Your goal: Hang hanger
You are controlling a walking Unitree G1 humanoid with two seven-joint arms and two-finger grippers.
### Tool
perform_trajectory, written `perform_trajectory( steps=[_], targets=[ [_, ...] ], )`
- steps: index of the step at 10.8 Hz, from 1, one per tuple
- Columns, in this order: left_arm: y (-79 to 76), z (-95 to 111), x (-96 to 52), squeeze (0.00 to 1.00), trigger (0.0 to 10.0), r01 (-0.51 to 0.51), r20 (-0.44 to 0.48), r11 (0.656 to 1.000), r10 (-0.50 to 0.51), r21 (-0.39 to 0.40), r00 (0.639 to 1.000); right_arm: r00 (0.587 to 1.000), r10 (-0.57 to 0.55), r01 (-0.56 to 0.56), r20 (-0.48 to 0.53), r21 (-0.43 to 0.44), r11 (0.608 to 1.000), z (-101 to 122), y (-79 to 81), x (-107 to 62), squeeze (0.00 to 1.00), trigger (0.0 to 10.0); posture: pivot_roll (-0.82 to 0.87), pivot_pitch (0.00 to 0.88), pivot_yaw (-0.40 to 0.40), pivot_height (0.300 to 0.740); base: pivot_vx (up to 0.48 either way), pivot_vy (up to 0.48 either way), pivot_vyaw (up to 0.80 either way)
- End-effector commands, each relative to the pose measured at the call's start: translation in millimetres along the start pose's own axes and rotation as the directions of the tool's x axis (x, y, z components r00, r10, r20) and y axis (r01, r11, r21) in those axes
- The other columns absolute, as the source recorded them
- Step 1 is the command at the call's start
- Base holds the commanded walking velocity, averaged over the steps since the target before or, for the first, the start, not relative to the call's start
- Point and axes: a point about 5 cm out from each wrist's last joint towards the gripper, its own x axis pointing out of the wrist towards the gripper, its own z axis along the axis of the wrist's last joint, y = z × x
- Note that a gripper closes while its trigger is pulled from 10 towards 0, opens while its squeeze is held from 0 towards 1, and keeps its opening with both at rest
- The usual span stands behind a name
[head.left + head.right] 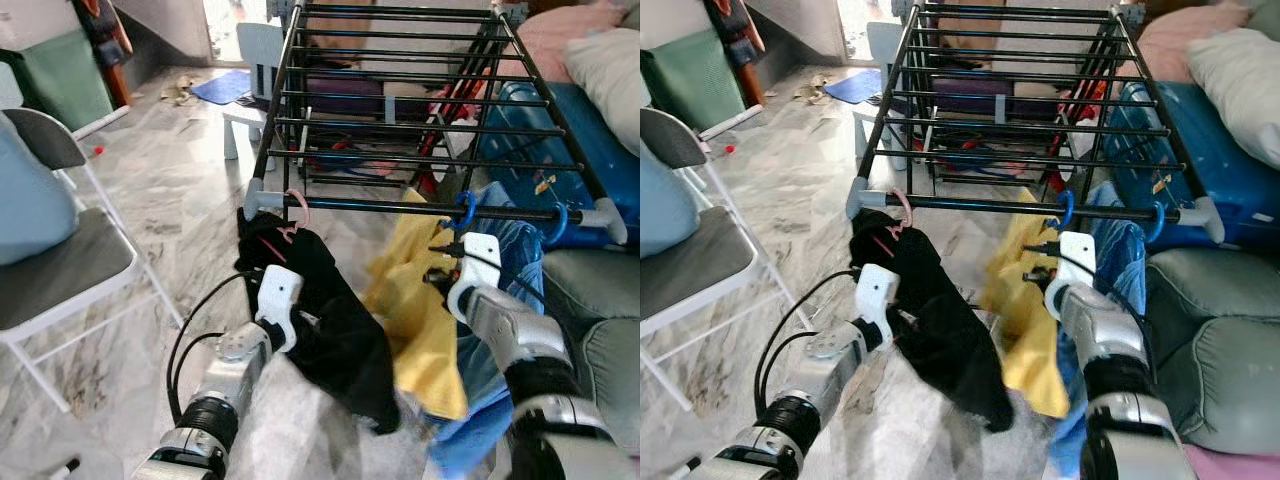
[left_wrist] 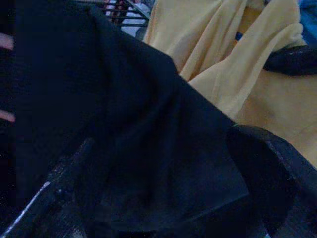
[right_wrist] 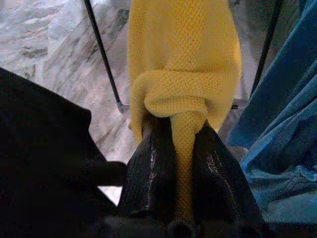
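A pink hanger (image 1: 298, 206) hooks on the front rail (image 1: 390, 206) of the black drying rack, carrying a black garment (image 1: 335, 320). My left gripper (image 2: 161, 144) reaches into that garment from below; its fingers (image 2: 277, 173) stand apart with the black cloth draped across them. To the right, a blue hanger (image 1: 465, 212) holds a yellow garment (image 1: 420, 320). My right gripper (image 3: 181, 148) is shut on a bunched fold of the yellow cloth, just under the rail. A blue garment (image 1: 512, 255) hangs beside it on another blue hook (image 1: 557, 222).
A folding chair (image 1: 60, 265) stands at the left on the marble floor. A grey sofa (image 1: 600, 300) and a blue bag (image 1: 560, 130) crowd the right side. More clothes and a small white stool (image 1: 245, 115) lie under and behind the rack.
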Motion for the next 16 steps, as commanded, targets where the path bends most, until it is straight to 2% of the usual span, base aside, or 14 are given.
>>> perform_trajectory(
  steps=[1,4,5,6,7,8,10,11,12,13,14,15,16],
  targets=[
    [2.4,3.0,-0.5,0.00,10.0,-0.013,0.002,1.000,0.013,0.012,1.000,1.000,0.022,-0.022,-0.004,0.038,0.999,0.9,2.5,2.8,0.00,10.0,0.10,0.000,-0.059,0.740,0.000,0.000,0.00],
    [3.6,3.3,-0.6,0.00,10.0,-0.019,-0.003,1.000,0.019,0.020,1.000,0.998,0.044,-0.042,-0.034,0.069,0.997,-22.3,2.5,4.5,0.00,10.0,0.09,0.000,-0.049,0.740,0.000,0.000,0.00],
    [2.5,3.3,0.3,0.00,10.0,-0.017,-0.004,1.000,0.017,0.020,1.000,0.998,0.056,-0.054,-0.029,0.070,0.996,-24.8,2.8,3.0,0.48,10.0,0.09,0.000,-0.049,0.740,0.000,0.000,0.00],
    [-0.3,3.4,2.0,0.00,10.0,-0.011,-0.004,1.000,0.011,0.022,1.000,0.999,0.042,-0.042,0.011,0.030,0.999,-27.0,-1.4,0.0,1.00,10.0,0.08,0.000,-0.044,0.740,0.000,0.000,0.00],
    [-3.0,1.9,2.8,0.00,10.0,-0.005,-0.005,1.000,0.005,0.018,1.000,0.998,0.038,-0.037,0.054,-0.029,0.999,-32.1,-3.4,-7.3,1.00,10.0,0.07,0.000,-0.042,0.740,0.000,0.000,0.00],
    [-3.6,1.5,3.1,0.00,10.0,-0.005,-0.006,1.000,0.005,0.018,1.000,0.998,0.029,-0.026,0.063,-0.049,0.998,-35.8,-4.3,-10.5,1.00,10.0,0.06,0.000,-0.042,0.740,0.000,0.000,0.00],
    [0.4,0.5,4.0,0.00,10.0,-0.066,-0.023,0.997,0.067,0.029,0.997,0.993,0.004,0.015,0.116,-0.157,0.987,-46.8,-3.9,-25.5,1.00,10.0,0.05,0.000,-0.040,0.740,0.000,0.000,0.00],
    [4.9,-0.8,3.4,0.00,10.0,-0.118,-0.042,0.992,0.120,0.046,0.992,0.988,-0.007,0.035,0.156,-0.182,0.983,-55.4,-0.4,-40.8,1.00,10.0,0.03,0.000,-0.036,0.740,0.000,0.000,0.00],
    [7.1,-3.8,1.7,0.00,10.0,-0.136,-0.065,0.990,0.138,0.036,0.988,0.979,-0.034,0.085,0.202,-0.249,0.965,-61.3,-1.0,-54.2,1.00,10.0,0.02,0.000,-0.027,0.740,0.000,0.000,0.00],
    [8.9,-6.0,1.1,0.00,10.0,-0.144,-0.097,0.989,0.146,0.033,0.984,0.974,-0.057,0.116,0.218,-0.265,0.957,-66.7,-1.1,-65.3,1.00,10.0,0.01,0.000,-0.019,0.740,0.000,0.000,0.00],
    [9.2,-4.4,0.2,0.00,10.0,-0.098,-0.093,0.995,0.099,0.017,0.991,0.969,-0.064,0.115,0.238,-0.206,0.972,-69.8,-0.3,-76.1,1.00,10.0,0.00,0.000,-0.016,0.740,0.000,0.000,0.00],
    [11.7,0.5,-2.3,0.00,10.0,-0.094,-0.044,0.993,0.098,0.069,0.994,0.963,-0.079,0.129,0.257,-0.186,0.974,-72.6,-0.1,-86.1,1.00,10.0,0.00,0.000,-0.015,0.740,0.000,0.000,0.00],
    [16.3,-0.4,-6.1,0.00,10.0,-0.113,-0.056,0.991,0.117,0.077,0.992,0.937,-0.120,0.180,0.327,-0.161,0.970,-77.1,3.8,-101.3,1.00,10.0,0.00,0.000,-0.013,0.740,0.000,0.000,0.00]
  ],
)
